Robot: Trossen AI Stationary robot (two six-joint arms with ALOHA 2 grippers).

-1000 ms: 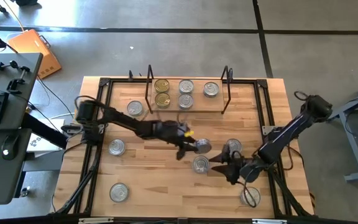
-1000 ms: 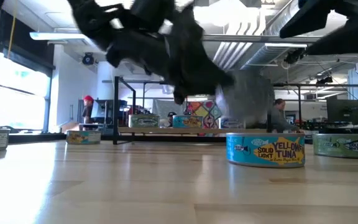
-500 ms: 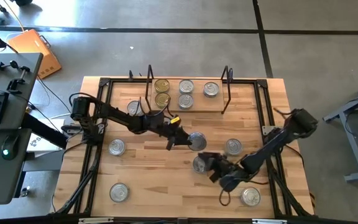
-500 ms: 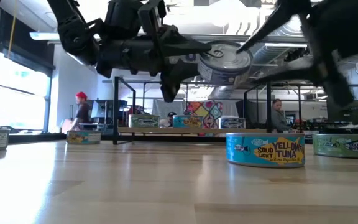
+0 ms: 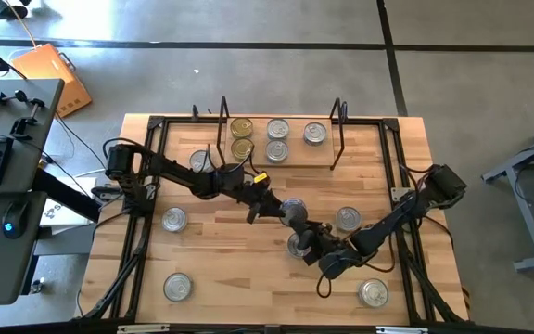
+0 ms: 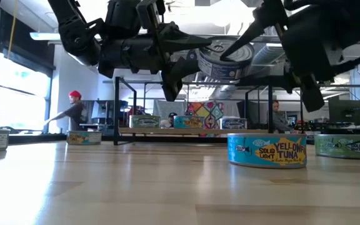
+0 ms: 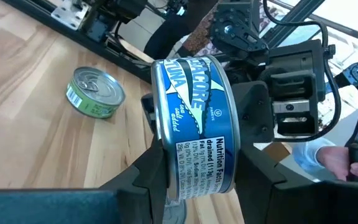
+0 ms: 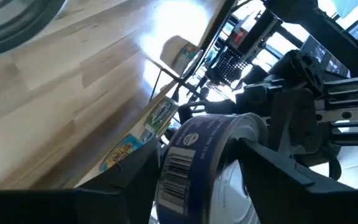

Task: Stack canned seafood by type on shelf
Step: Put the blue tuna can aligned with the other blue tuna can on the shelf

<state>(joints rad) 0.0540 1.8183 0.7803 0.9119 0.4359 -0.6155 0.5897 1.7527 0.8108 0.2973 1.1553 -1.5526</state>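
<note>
My left gripper mid-table, fingers clamped on blue tuna can, held on edge above wood; my right gripper just beside it, fingers part open around same can from other side; yellowfin tin on table below; shelf at far edge, five cans on board; loose tins scattered around.

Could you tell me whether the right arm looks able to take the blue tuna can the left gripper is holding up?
Probably yes: the right gripper already has its fingers around the blue can held by the left gripper.
</note>
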